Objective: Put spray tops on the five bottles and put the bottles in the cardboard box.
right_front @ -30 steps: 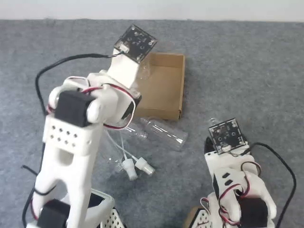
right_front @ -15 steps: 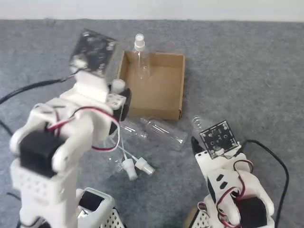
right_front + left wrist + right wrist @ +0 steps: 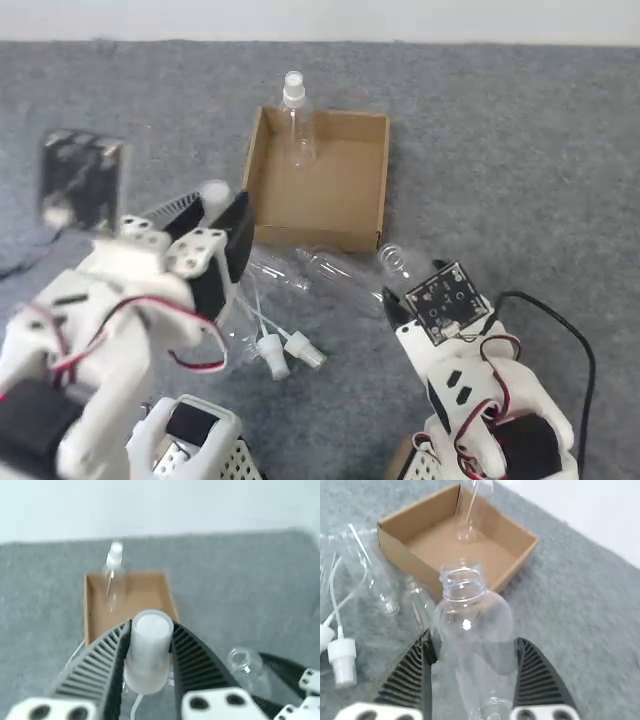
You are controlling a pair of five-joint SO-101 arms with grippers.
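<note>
High view looked steeply down over the table (image 3: 520, 150); each wrist camera, low and near, faced the box (image 3: 330, 190), which all three views shared.

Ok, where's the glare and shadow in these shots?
High view: even light, no hard shadows; pale streaks on the clear bottles lying by the cardboard box. Right wrist view: a small bright glint on the bottle in the right gripper. Left wrist view: the white spray top in the left gripper looks evenly lit, no glare.
</note>
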